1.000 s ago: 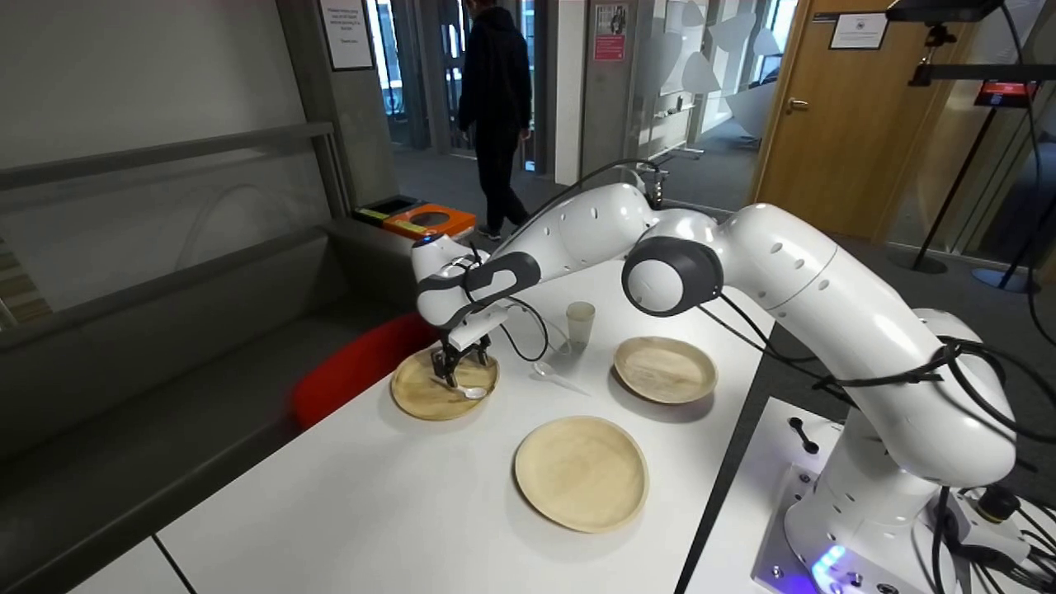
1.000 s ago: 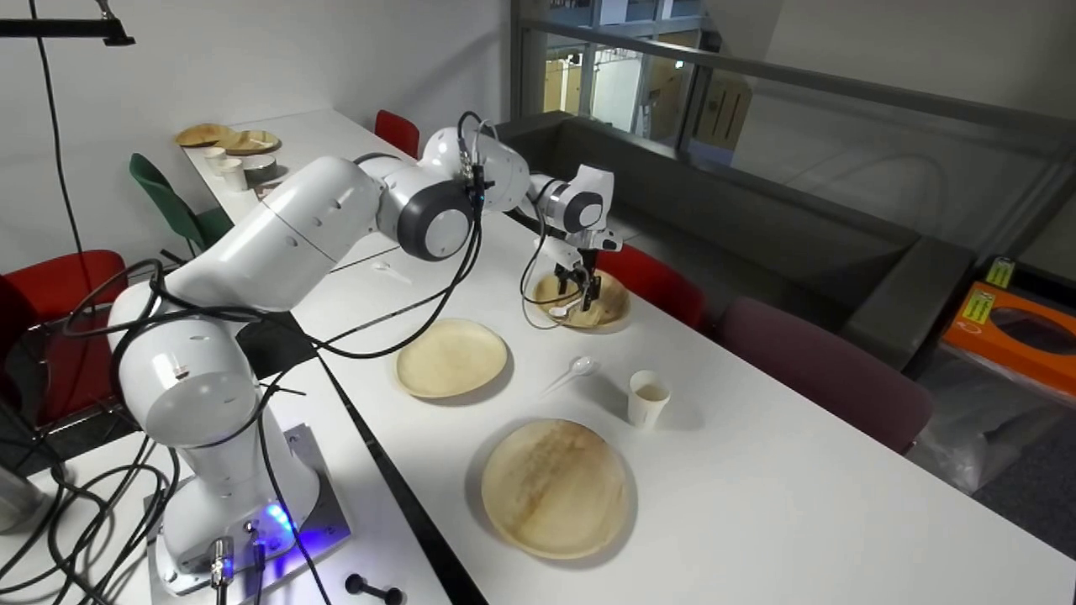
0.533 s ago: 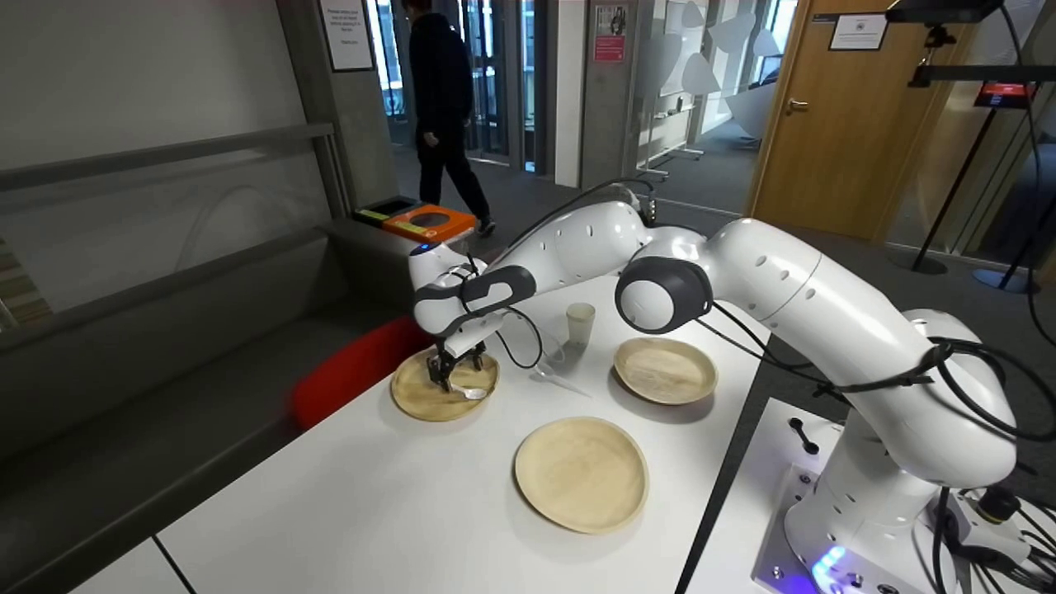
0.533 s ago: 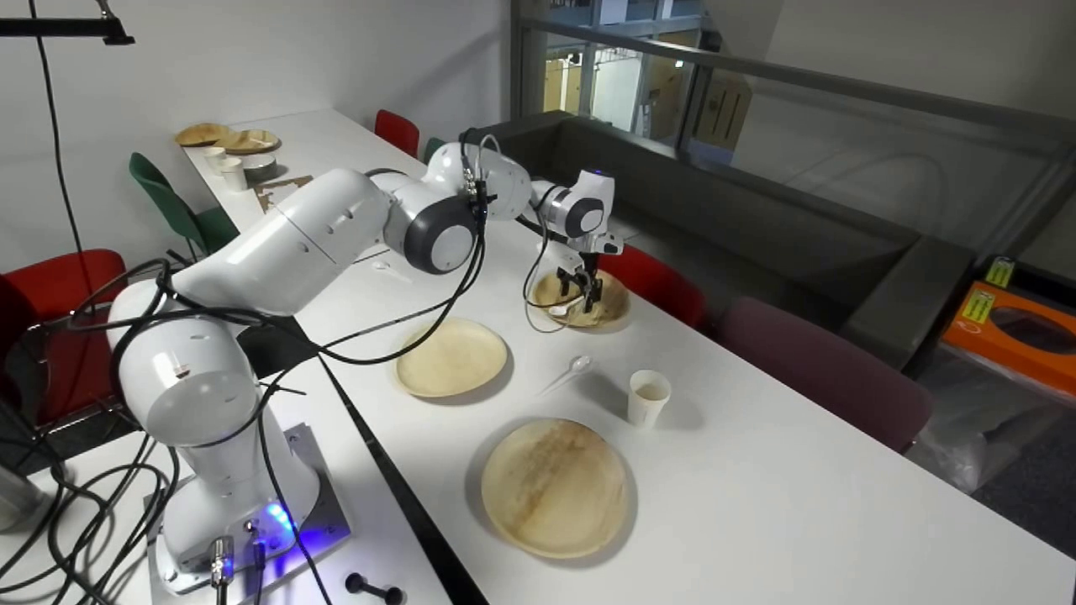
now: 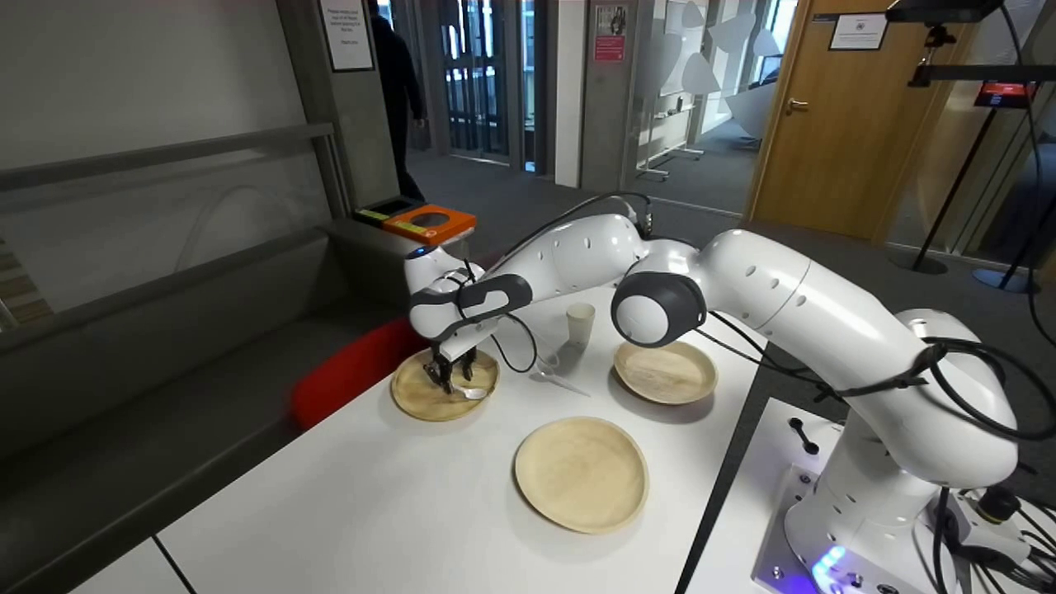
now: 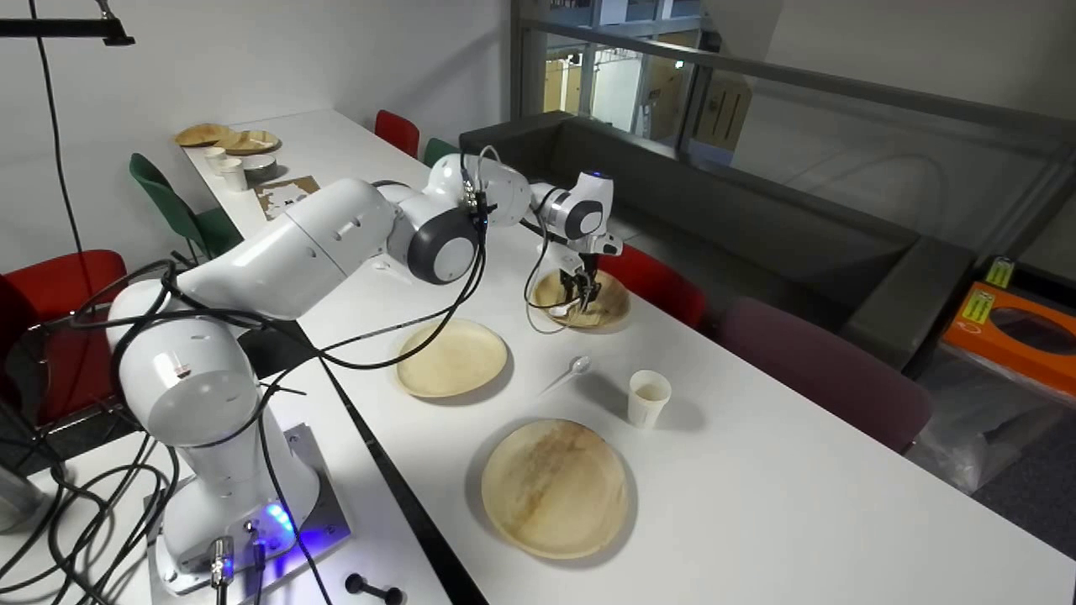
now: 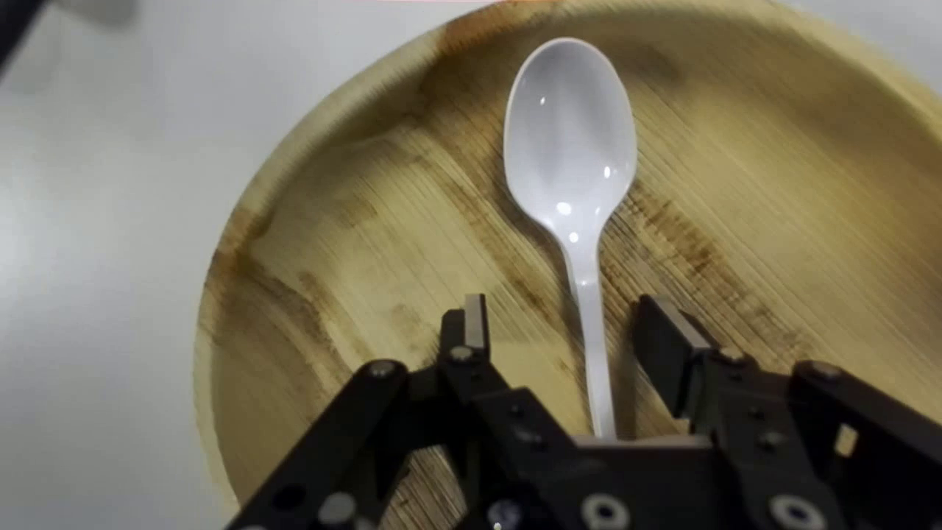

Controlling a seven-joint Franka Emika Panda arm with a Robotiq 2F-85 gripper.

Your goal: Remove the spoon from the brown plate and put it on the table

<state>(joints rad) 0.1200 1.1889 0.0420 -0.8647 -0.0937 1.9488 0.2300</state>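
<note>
Spoon (image 7: 580,239) lies in the brown plate (image 7: 368,258), its bowl ahead of my fingers (image 7: 662,353), which stand apart with the handle lengthwise between them, nearer the one on the wrist view's right; closing should pinch it crosswise. That view shows a gap either side; in both exterior views it's too small to judge.

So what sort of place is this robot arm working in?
Probably a shared break area in an office or campus building; I can't tell which. A dark sofa runs alongside the long white table, and an orange-topped bin stands by the sofa's end.
</note>
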